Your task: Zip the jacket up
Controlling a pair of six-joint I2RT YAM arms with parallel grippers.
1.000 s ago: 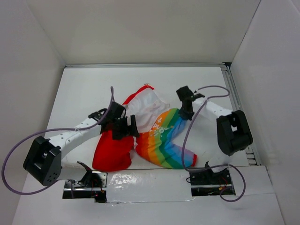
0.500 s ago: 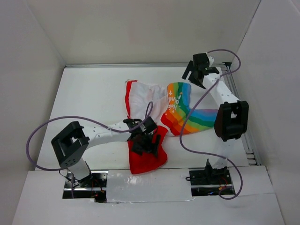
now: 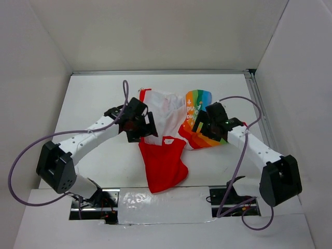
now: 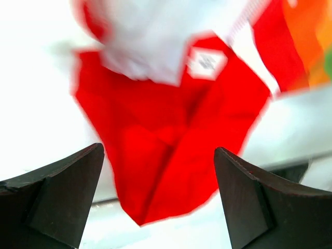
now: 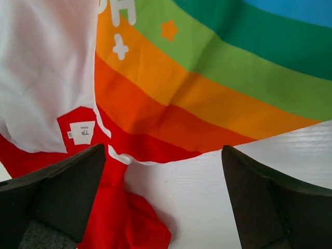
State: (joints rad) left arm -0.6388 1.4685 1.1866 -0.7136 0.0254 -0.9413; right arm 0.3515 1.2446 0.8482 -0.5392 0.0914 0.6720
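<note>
The jacket (image 3: 168,122) lies crumpled on the table (image 3: 93,104), between the 2 grippers. The left gripper (image 4: 158,149) has its jaws spread wide with nothing between them. Straight beyond their gap lies the red hood (image 4: 171,135), its point toward the near table edge. Past the hood come a small white label (image 4: 206,62) and the white half (image 4: 155,36). This wrist view is blurred. From above, these jaws sit over the white half's left edge.

The right gripper (image 5: 162,155) also has its jaws wide apart and holds nothing. Beyond their gap spreads the rainbow-striped half (image 5: 218,88) with white lettering (image 5: 116,15). Ahead of the finger at the left of that view, the white half meets the stripes and the hood begins. Bare table shows ahead of the other finger.
</note>
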